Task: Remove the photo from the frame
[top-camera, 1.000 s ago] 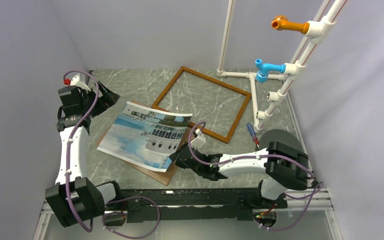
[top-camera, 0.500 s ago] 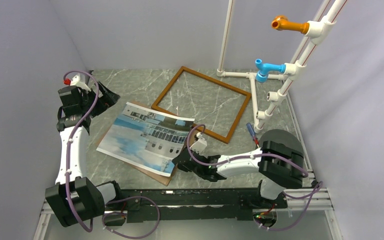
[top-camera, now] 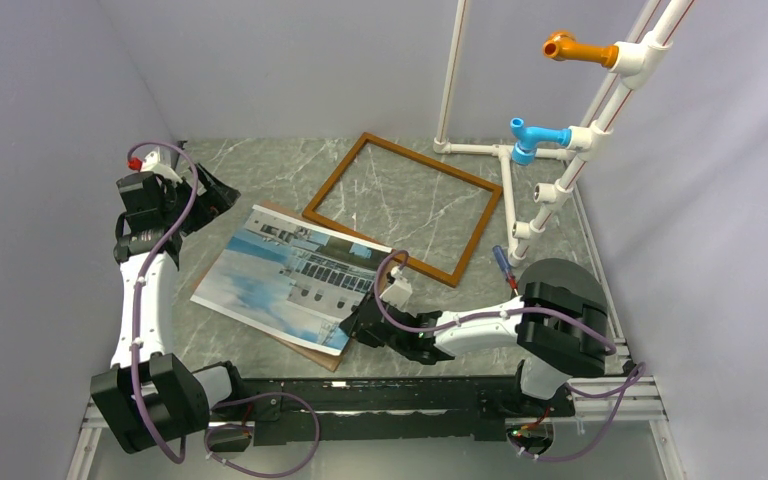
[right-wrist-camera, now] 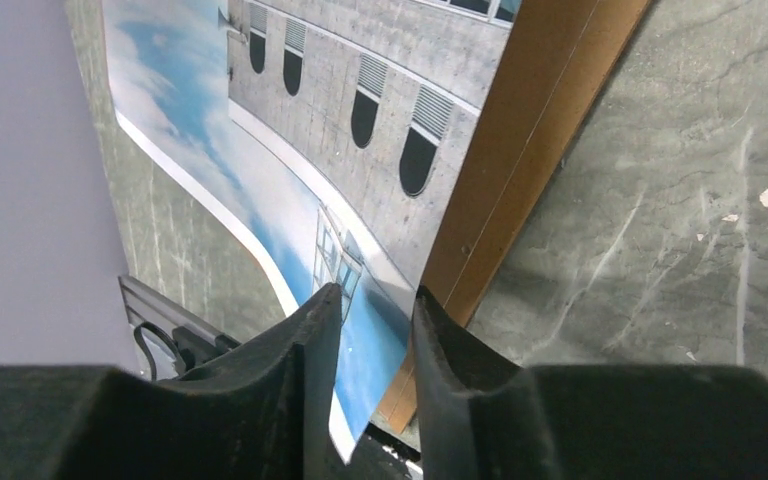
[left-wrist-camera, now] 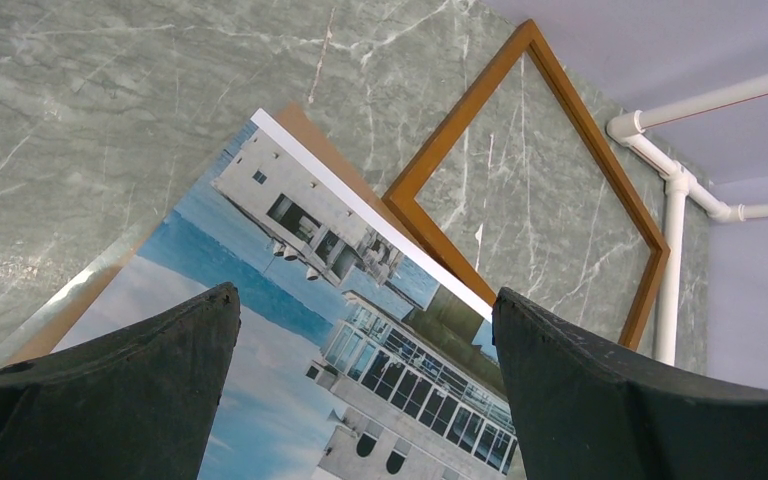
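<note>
The photo (top-camera: pixel 285 285), a building under blue sky, lies on its light-brown backing board (top-camera: pixel 322 352) left of centre. The empty reddish-brown frame (top-camera: pixel 433 160) lies flat behind it, its near left side partly overlapped by the photo. My right gripper (top-camera: pixel 355 325) is low at the photo's near right corner. In the right wrist view the jaws (right-wrist-camera: pixel 378 300) stand narrowly apart with the photo's corner (right-wrist-camera: pixel 340 120) between them, above the board (right-wrist-camera: pixel 530 130). My left gripper (top-camera: pixel 218 192) is open and empty, raised at the far left; its view shows the photo (left-wrist-camera: pixel 290 330) and frame (left-wrist-camera: pixel 460 108) below.
A white pipe rack (top-camera: pixel 560 170) with a blue fitting (top-camera: pixel 528 138) and an orange fitting (top-camera: pixel 572 48) stands at the back right. A small blue-handled tool (top-camera: pixel 503 262) lies by the frame's right corner. Grey walls close in on three sides.
The photo's right side, lifted and curled a second ago, has come down nearly flat onto the board. My right gripper sank and shifted slightly left with it. The left arm has not moved.
</note>
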Tool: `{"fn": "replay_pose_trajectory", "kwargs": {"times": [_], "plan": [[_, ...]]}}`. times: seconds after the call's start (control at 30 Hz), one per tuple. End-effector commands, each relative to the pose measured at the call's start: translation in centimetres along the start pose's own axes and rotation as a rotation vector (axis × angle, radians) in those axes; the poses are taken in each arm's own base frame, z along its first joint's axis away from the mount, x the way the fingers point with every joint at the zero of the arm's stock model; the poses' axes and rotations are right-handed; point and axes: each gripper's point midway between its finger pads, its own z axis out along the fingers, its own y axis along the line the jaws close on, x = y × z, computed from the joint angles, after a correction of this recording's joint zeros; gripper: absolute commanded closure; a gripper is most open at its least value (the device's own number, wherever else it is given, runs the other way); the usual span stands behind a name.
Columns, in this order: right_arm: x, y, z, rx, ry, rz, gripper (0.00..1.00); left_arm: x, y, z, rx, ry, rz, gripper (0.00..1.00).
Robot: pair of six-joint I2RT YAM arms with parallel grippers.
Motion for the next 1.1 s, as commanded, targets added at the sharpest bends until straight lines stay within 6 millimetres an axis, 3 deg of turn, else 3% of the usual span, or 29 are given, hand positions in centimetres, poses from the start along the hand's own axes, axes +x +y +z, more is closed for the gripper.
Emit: {"fn": "replay_pose_trajectory", "kwargs": {"times": [0.0, 0.17, 0.33, 0.53, 0.67, 0.77, 0.87, 1.07], "plan": [[0.1, 2.2, -0.7, -0.059, 0.023, -0.002, 0.62, -0.5, -0.5, 0.1, 0.025, -0.008, 0.011, 0.01], [0.9, 1.5, -1.8, -0.082, 0.08, -0.031, 0.51, -0.5, -0.7, -0.1, 0.024, -0.022, 0.026, 0.01], [1.6, 1.8, -3.3, -0.127, 0.124, -0.204, 0.39, -0.4, -0.7, 0.1, 0.028, -0.006, 0.02, 0.0], [3.5, 1.5, -3.3, -0.187, 0.206, -0.377, 0.28, -0.5, -0.7, -0.2, 0.02, -0.028, 0.029, 0.0], [1.6, -0.2, -2.4, -0.048, 0.166, -0.443, 0.2, -0.1, -0.6, 0.2, 0.007, -0.002, 0.038, 0.01], [0.3, -0.9, -2.1, 0.012, 0.151, -0.49, 0.18, 0.0, -0.8, 0.2, 0.005, 0.001, 0.047, 0.01], [0.2, -1.4, -2.2, 0.019, 0.159, -0.482, 0.18, 0.0, -1.0, 0.1, 0.009, -0.004, 0.054, 0.01], [3.6, 0.4, -1.7, -0.112, 0.288, -0.396, 0.29, 0.1, -0.9, 0.3, 0.005, 0.005, 0.053, 0.01]]}}
